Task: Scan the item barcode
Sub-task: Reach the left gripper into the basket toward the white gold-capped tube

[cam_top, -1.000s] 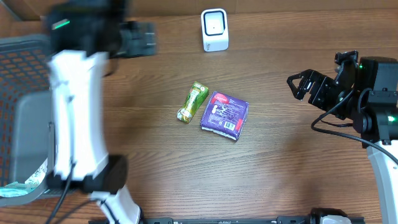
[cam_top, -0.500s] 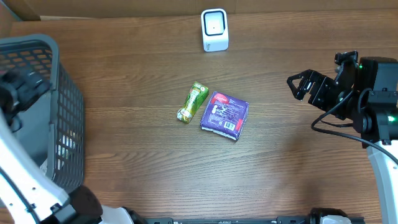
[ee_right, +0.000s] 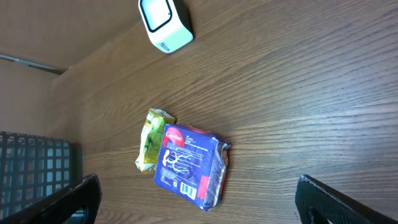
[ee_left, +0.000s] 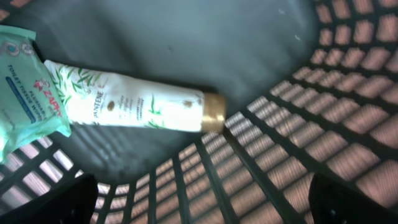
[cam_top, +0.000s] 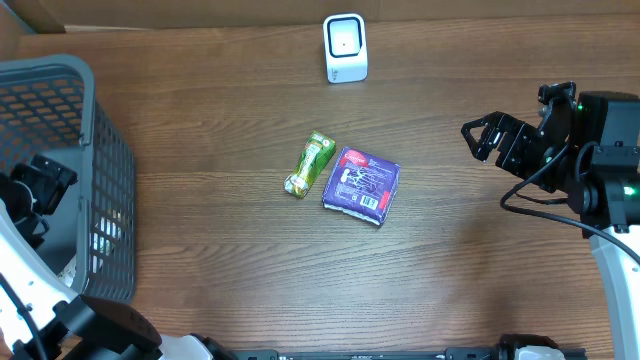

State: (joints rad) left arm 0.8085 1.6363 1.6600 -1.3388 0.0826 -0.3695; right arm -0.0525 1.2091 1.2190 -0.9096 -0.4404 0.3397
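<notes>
Left gripper (cam_top: 48,182), jaws wide and empty, hangs inside the grey basket (cam_top: 100,150). The right gripper (cam_top: 482,140), also wide, sits well apart from the purple packet (cam_top: 361,184), green sachet (cam_top: 310,163) and white scanner (cam_top: 345,47).

Left wrist view: a Pantene tube (ee_left: 134,104) and a mint wipes pack (ee_left: 25,87) lie on the basket floor.

Right wrist view: the packet's white barcode patch faces up.

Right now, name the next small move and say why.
Probably lower the open left gripper toward the items in the basket. The purple rectangular packet lies flat mid-table with what looks like its barcode label facing up, apart from the small white scanner, while the left gripper is inside the grey mesh basket.
</notes>
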